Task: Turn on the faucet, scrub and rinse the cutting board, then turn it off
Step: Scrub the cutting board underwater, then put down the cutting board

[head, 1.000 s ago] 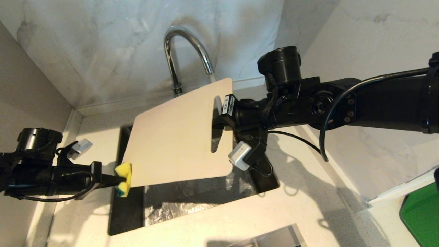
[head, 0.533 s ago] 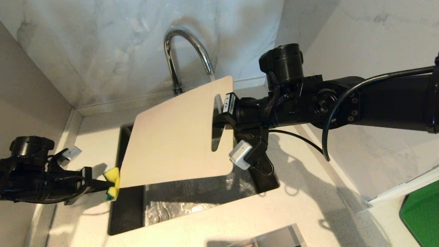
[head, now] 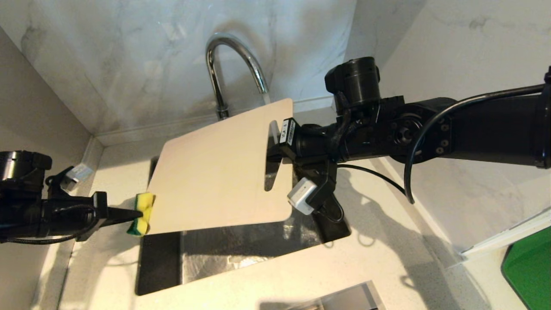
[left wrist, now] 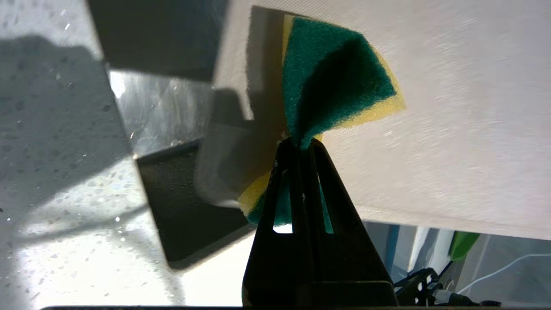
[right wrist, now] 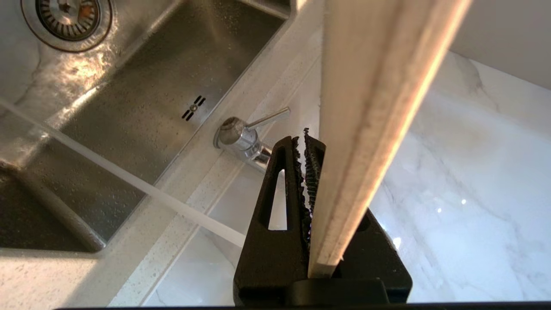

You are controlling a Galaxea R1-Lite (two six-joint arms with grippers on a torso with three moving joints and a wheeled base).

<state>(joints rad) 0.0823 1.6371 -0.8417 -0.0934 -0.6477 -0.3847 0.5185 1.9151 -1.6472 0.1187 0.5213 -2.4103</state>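
Two grips: your right tool (head: 272, 151) pinches the cutting board (head: 215, 172); left tool (head: 137, 212) clamps the sponge (head: 142, 208).
Risk: your sponge only meets the board's left corner; pushing could twist it loose into the sink (head: 241, 254).

The head camera looks down from high up at the sink (head: 163, 267), with the faucet (head: 234, 64) at the back wall. The left wrist camera sits very close behind its fingers, facing the cutting board (left wrist: 452, 129). The right wrist camera looks along the board's edge into the sink, so all three share the board.
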